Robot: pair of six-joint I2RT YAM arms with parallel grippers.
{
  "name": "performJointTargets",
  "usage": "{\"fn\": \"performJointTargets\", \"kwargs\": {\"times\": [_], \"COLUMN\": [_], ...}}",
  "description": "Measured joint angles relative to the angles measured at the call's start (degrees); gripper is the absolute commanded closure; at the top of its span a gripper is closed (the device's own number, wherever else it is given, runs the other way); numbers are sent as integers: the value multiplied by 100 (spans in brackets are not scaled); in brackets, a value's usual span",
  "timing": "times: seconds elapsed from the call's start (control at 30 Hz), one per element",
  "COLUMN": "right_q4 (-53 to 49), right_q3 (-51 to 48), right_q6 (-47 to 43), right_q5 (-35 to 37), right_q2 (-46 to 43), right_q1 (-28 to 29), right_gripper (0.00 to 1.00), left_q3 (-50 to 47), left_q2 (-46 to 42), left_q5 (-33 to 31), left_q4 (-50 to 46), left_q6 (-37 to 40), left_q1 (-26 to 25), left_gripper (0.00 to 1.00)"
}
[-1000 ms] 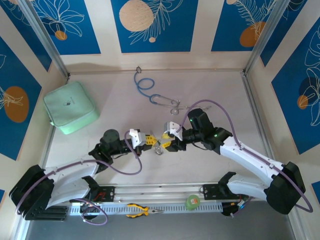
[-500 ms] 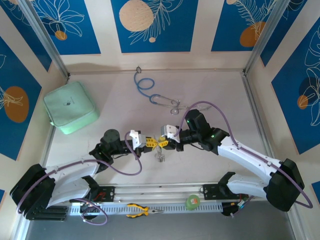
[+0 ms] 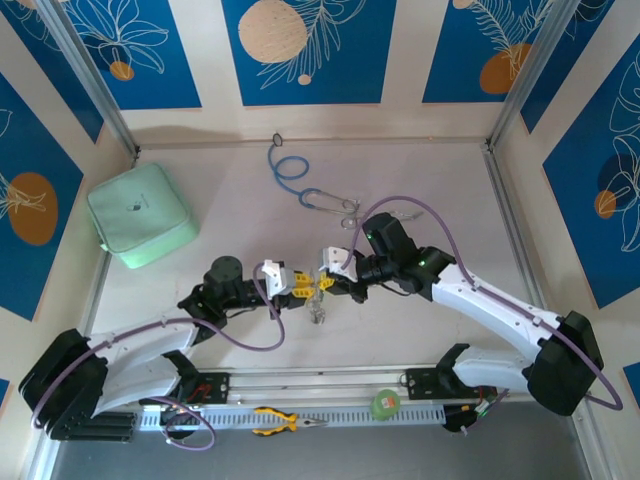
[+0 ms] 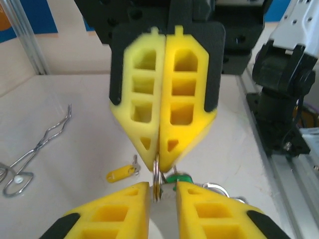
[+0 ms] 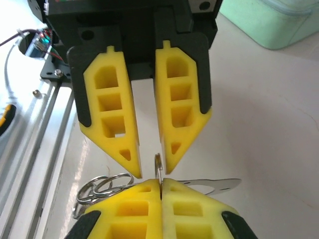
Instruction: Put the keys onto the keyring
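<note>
Right gripper: the fingers are closed flush, and the keyring is pinched edge-on between their tips.

Left gripper: the fingers are held slightly apart. The keyring is seen standing in the gap; contact with either pad cannot be told.

The two grippers are met tip to tip above the table, about midway between left and right and nearer the near edge than the far wall.

Green key: its head is seen just beside the keyring, partly hidden behind a left fingertip. Whether it is threaded on cannot be told.

Small rings are seen bunched just beside the right gripper's tips.

Yellow key: it is laid flat on the table, apart from the keyring, slightly to the far side of the grippers.

Further out, a stethoscope is laid on the far half of the table. A green pouch is set at the far left. Pliers and a green disc are found on the near rail.
</note>
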Motion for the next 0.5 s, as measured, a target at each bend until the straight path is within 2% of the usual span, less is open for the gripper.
{"fn": "performJointTargets", "kwargs": {"times": [0.17, 0.33, 0.5], "right_q4": [-953, -1523, -1727], "right_q3": [774, 1224, 1423], "right_q6": [-498, -835, -925], "right_q5": [551, 997, 1119], "right_q2": [400, 691, 787], "right_q1": [160, 354, 511], "right_gripper": [100, 100, 100], "left_q3": [378, 400, 400], "left_q2": [-39, -42, -42], "left_q5": [-203, -315, -352], "left_q4": [-914, -1145, -1147], "left_q6": [647, 837, 844], "left_q1": [-4, -4, -7], "left_gripper": [85, 85, 85]}}
